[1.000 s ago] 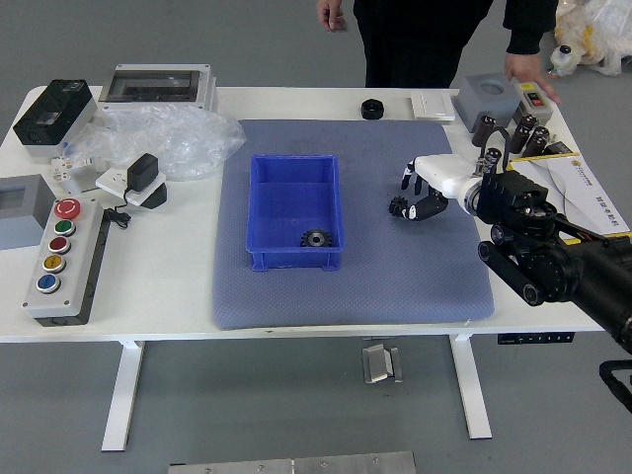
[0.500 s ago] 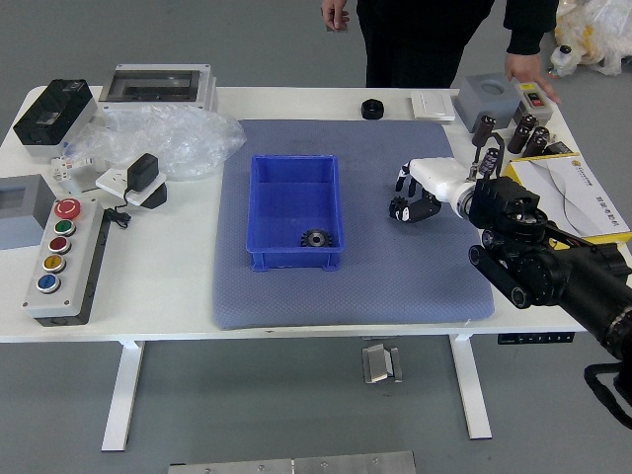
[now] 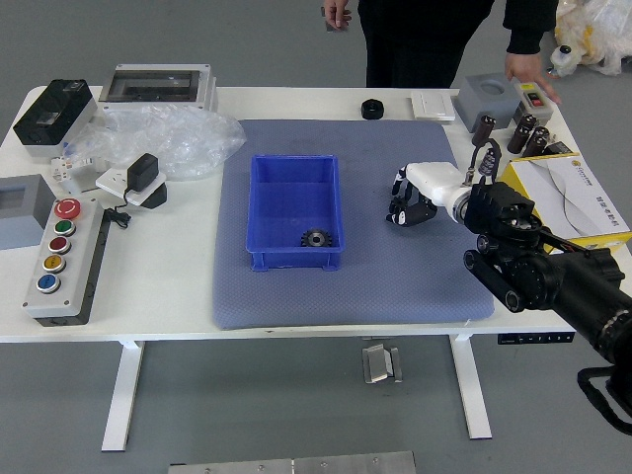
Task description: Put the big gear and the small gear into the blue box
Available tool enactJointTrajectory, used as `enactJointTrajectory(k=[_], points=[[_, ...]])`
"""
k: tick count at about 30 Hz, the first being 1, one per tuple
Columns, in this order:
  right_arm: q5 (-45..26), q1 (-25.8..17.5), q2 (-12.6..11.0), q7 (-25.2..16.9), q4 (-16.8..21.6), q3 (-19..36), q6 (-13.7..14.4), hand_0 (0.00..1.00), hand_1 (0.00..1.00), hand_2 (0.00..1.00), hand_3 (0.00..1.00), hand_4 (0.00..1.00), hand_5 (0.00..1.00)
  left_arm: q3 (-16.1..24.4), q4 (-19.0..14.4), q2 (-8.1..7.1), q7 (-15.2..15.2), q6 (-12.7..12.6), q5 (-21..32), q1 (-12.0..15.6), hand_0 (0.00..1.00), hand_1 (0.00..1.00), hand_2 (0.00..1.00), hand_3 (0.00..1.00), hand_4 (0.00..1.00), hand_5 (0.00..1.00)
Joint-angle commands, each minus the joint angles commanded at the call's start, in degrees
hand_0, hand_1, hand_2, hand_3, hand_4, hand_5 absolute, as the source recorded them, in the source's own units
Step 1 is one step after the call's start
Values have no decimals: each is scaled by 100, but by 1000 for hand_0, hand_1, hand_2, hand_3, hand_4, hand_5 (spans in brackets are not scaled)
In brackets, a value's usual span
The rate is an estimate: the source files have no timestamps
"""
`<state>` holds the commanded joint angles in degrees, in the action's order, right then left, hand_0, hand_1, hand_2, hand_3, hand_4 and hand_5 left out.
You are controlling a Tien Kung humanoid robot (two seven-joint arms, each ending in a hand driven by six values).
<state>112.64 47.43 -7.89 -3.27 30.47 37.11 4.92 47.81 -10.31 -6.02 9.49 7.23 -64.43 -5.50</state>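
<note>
Right hand (image 3: 420, 199), one; black and white, low over the right part of the blue-grey mat (image 3: 375, 286), its tip at the spot where I saw the small gear a moment earlier; whether it is apart, together or clamped on that gear I cannot tell from my view; the small gear itself, visible at the hand's tip in the earlier frame, I can still pick out from the dark parts there.

Right arm (image 3: 543, 281), one; black, reaching in from the right over the bench (image 3: 168, 296); shifted slightly leftward since the earlier frame.

Blue box (image 3: 293, 202), one; open-topped, on the mat to the left of the hand, well apart from it; unmoved; big gear (image 3: 316, 238), one, black, lying inside near the box's near right corner, as before.

Black round piece (image 3: 372, 109), one; at the mat's far edge; white block (image 3: 432, 106), one, to its right; yellow-edged panel (image 3: 578, 197), one, beyond the right arm.

Button panel (image 3: 67, 262), one, on the left of the bench; clear plastic wrap (image 3: 168, 140), behind it and to the right.

Person at the far side; one hand (image 3: 337, 14) hanging beyond the bench; the other (image 3: 531, 75) at the far right, beside a grey case (image 3: 487, 101).
</note>
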Motion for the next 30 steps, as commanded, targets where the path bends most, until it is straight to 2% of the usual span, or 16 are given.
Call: enactJointTrajectory(k=[2,3,8,9,20,21,30], points=[[0,-5,7,-13,-4,-8,50,504,411,518,619,796,319,0,0,1,0,0,-1,-2,853,822,804,828,675,307],[0,-7,9,-20,-6,-12,78,542,403,519,620,781,257,-1,0,1,-1,0,0,-3,853,823,805,828,675,307],[3,-16,12,-65,-13,-23,217,542,403,519,620,781,257,-5,0,0,1,-1,-1,-4,853,823,805,828,675,307],[6,-17,12,-71,-14,-24,233,569,408,520,618,765,198,-5,0,0,1,-1,-1,-4,853,823,805,828,674,306],[48,-41,9,-78,-37,-114,304,556,406,514,614,800,191,-8,0,1,2,1,-13,1,853,823,803,828,675,307],[57,-42,12,-83,-43,-122,322,565,407,514,609,824,158,-8,0,0,2,1,-14,2,853,823,803,828,675,306],[139,-46,31,-89,-74,-147,435,567,401,504,595,808,139,-10,0,-5,2,1,-17,2,853,823,803,828,675,306]])
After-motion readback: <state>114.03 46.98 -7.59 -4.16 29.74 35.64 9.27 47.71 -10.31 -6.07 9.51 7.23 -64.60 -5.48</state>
